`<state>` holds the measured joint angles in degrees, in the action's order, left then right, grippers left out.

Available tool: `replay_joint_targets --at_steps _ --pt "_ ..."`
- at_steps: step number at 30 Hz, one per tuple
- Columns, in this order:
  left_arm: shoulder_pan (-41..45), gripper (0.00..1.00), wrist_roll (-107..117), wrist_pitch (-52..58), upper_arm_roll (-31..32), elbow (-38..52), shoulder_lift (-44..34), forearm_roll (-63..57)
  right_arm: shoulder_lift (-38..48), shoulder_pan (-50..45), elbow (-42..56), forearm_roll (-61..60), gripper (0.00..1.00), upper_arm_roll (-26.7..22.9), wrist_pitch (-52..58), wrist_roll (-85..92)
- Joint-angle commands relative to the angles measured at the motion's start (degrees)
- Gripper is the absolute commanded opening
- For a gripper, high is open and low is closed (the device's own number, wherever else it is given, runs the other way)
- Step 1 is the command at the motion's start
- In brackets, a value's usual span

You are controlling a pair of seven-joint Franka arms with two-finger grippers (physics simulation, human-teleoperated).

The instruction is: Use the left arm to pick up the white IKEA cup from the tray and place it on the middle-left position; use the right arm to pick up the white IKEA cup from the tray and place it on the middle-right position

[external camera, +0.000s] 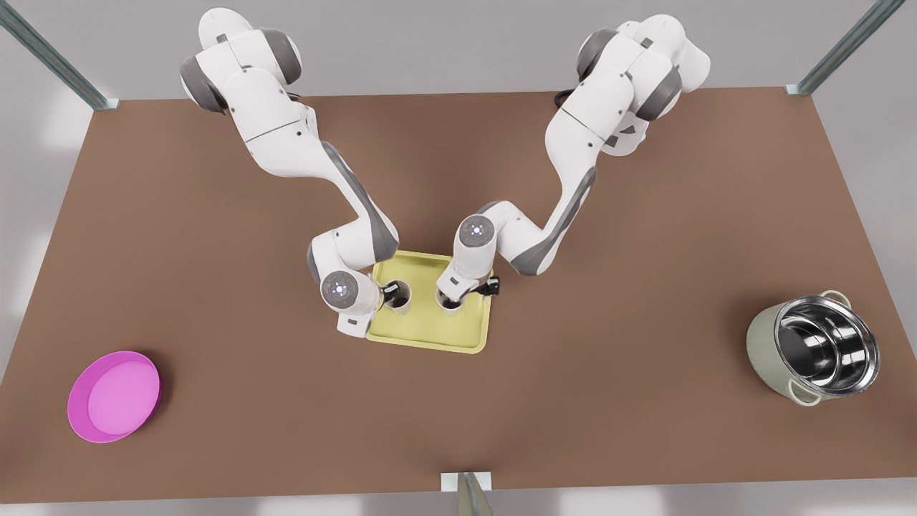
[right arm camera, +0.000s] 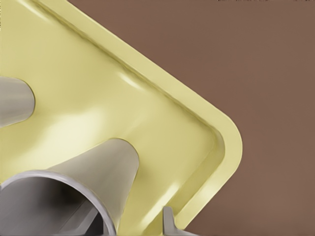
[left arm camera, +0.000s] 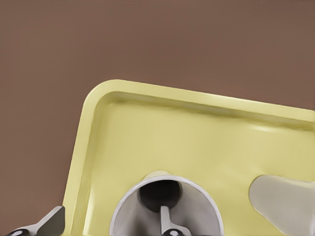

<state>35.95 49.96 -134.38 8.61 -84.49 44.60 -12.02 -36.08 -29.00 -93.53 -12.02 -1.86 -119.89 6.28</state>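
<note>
Two white cups stand on the pale yellow tray (external camera: 430,337) in the middle of the brown table. My left gripper (external camera: 392,292) is at the cup (external camera: 402,304) on the front view's left. In the left wrist view one finger (left arm camera: 166,222) is inside this cup (left arm camera: 199,209) and the other finger (left arm camera: 49,223) is outside its wall, open. My right gripper (external camera: 451,298) is over the other cup (external camera: 452,309). In the right wrist view it straddles that cup's wall (right arm camera: 98,167), with one finger (right arm camera: 170,223) outside, open.
A round magenta bowl (external camera: 113,395) sits near the table's front on the front view's left. A steel pot (external camera: 817,346) stands at the front view's right. Bare brown tabletop (external camera: 251,344) lies on both sides of the tray.
</note>
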Motion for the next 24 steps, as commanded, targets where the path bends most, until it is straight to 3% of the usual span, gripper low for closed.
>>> replay_joint_targets --at_steps 1,2,4,7,11,17,19,21,24 --pt "0.0 0.95 4.27 -1.77 0.0 0.29 0.58 -0.11 0.05 0.0 0.11 -0.28 0.43 0.02 -0.08 1.72" --pt "0.0 0.9 4.35 -1.77 0.0 1.0 0.58 -0.02 0.05 0.0 0.11 -0.28 0.3 0.28 0.01 1.54" --pt "-0.09 0.58 4.27 -1.77 -0.08 1.08 0.66 0.07 0.05 0.0 0.2 -0.28 0.11 0.37 0.01 1.46" --pt "-0.09 0.29 5.58 -1.77 -0.17 2.05 0.66 0.33 0.22 0.0 0.2 -0.37 0.0 0.63 0.18 0.93" --pt "-0.09 0.18 6.55 -1.5 -0.17 2.4 0.4 0.24 6.81 2.9 0.72 0.25 0.0 -0.07 9.32 1.8" --pt "-1.32 0.17 5.94 7.09 -0.26 0.3 -6.71 0.33 9.1 17.4 5.29 4.64 0.0 0.02 20.13 19.81" --pt "-7.55 0.18 -1.87 7.73 0.0 -7.95 -13.56 0.68 8.75 20.65 5.29 9.91 0.0 0.02 20.13 24.74" --pt "-16.52 0.18 -18.93 0.96 0.0 -20.88 -22.54 7.8 6.64 24.34 5.29 16.42 0.0 0.02 19.26 26.67" --pt "-25.48 0.19 -39.05 0.69 -0.08 -22.91 -22.89 13.86 2.42 26.89 6.08 20.9 0.0 -1.12 12.4 32.3"
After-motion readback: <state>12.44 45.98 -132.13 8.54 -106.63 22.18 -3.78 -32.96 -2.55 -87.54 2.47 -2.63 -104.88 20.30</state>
